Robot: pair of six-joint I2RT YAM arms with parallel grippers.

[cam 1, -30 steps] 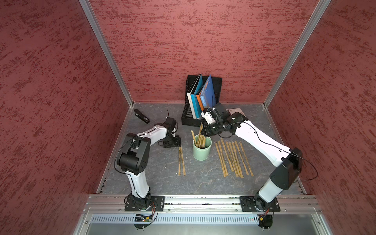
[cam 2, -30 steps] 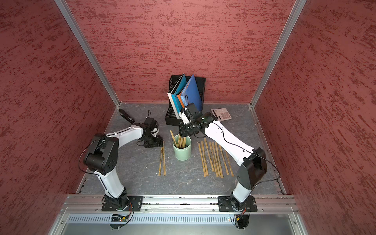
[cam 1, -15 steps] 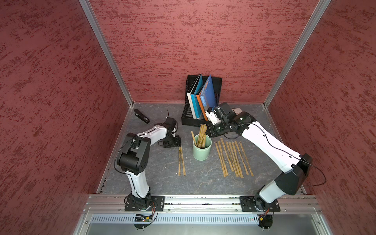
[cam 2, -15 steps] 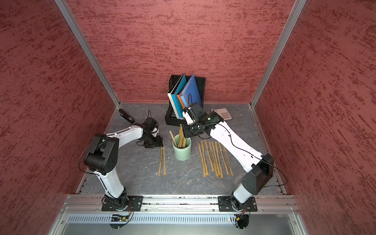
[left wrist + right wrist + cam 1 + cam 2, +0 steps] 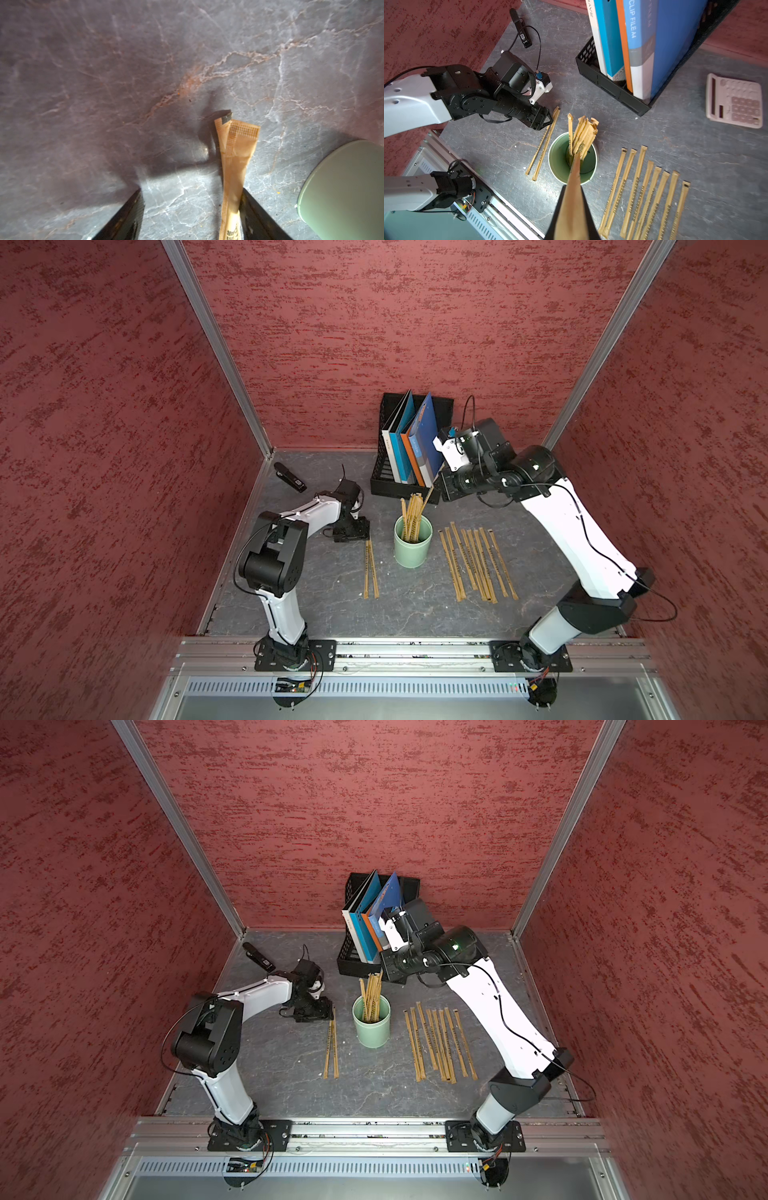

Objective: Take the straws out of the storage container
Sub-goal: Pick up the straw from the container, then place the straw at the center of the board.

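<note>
The storage container, a mint-green cup point(image 5: 411, 558) point(image 5: 372, 1038) point(image 5: 557, 154), stands mid-table with several straws point(image 5: 411, 514) point(image 5: 371, 992) point(image 5: 584, 131) upright in it. My right gripper point(image 5: 444, 491) point(image 5: 384, 969) point(image 5: 572, 188) hovers behind and above the cup, shut on one straw point(image 5: 572, 207) whose lower end hangs at the cup's mouth. My left gripper point(image 5: 353, 534) point(image 5: 319, 1014) point(image 5: 192, 199) is open, low on the table, at the far ends of two straws point(image 5: 370, 568) point(image 5: 236, 145) lying left of the cup. Several more straws point(image 5: 478, 564) point(image 5: 650, 193) lie in a row right of it.
A black mesh file holder point(image 5: 388, 483) point(image 5: 608, 83) with coloured folders stands behind the cup, close to my right wrist. A black stapler-like thing point(image 5: 289, 477) lies at the back left. A pink calculator point(image 5: 735, 101) sits at the back right. Red walls enclose three sides.
My right gripper has risen and drawn back to the right with one straw, pulling it up out of the bundle. The left arm has stayed still.
</note>
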